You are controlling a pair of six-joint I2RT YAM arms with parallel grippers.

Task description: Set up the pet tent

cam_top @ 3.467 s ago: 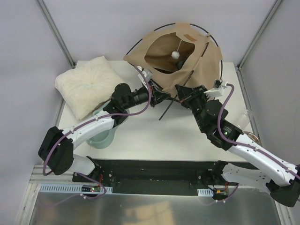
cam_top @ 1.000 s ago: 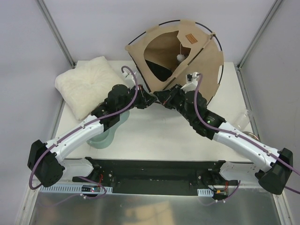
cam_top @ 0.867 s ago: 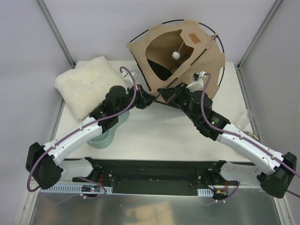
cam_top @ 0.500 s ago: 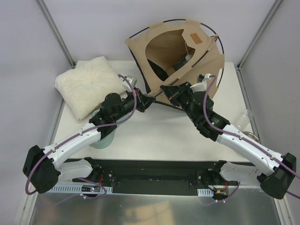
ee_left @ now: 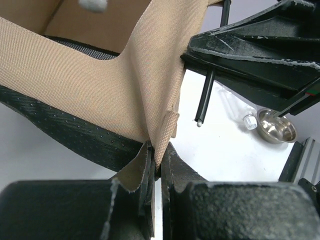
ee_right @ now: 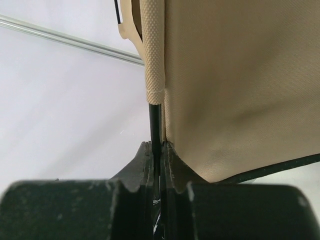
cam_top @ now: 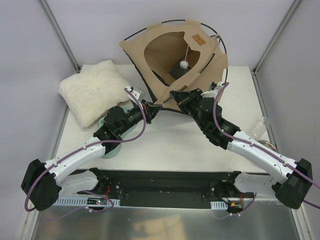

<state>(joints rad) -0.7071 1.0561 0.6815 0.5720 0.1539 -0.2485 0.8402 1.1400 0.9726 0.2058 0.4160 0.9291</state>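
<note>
The tan pet tent stands raised at the back of the table, opening toward me, with a black inner panel, a brown label patch and a dangling white ball. Thin black poles arc over it. My left gripper is shut on the tent's lower front corner fabric. My right gripper is shut on a thin black pole just below its tan sleeve. In the left wrist view the pole's free tip hangs beside the corner loop.
A white fluffy cushion lies at the back left. A pale green bowl sits under my left arm. A small metal dish and a clear bottle lie on the right side of the table.
The tent has shifted left and risen a little, and the ball now hangs clear in the opening. My left arm has moved left with the corner; the right gripper has followed left.
</note>
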